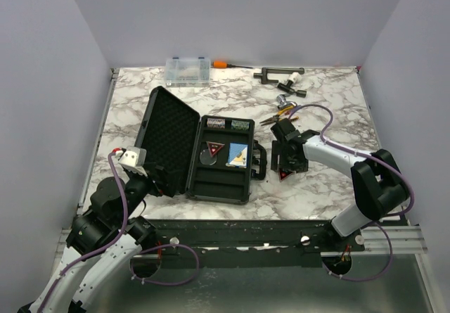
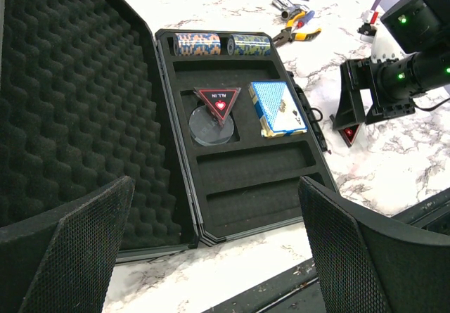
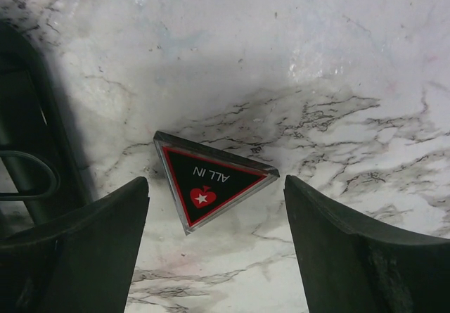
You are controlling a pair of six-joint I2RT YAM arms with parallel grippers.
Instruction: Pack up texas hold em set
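Observation:
The black briefcase [image 1: 218, 183] lies open left of centre, its foam-lined lid [image 1: 167, 136] propped up on the left. Its tray [image 2: 253, 160] holds two rolls of poker chips, a red-black triangle [image 2: 219, 102] resting on a clear disc [image 2: 208, 129], and the blue-faced card deck [image 2: 277, 109]. A second red-black "ALL IN" triangle [image 3: 211, 183] lies flat on the marble just right of the case handle [image 1: 259, 160]. My right gripper [image 3: 216, 186] is open, a finger on each side of that triangle. My left gripper [image 2: 216, 186] is open and empty at the case's near edge.
At the back stand a clear plastic compartment box [image 1: 188, 69], an orange-handled screwdriver [image 1: 226, 65] and a black T-shaped tool [image 1: 278, 73]. Yellow-handled pliers [image 1: 275, 119] and small metal parts [image 1: 285, 103] lie behind my right gripper. The table's near edge [image 1: 232, 223] is a dark rail.

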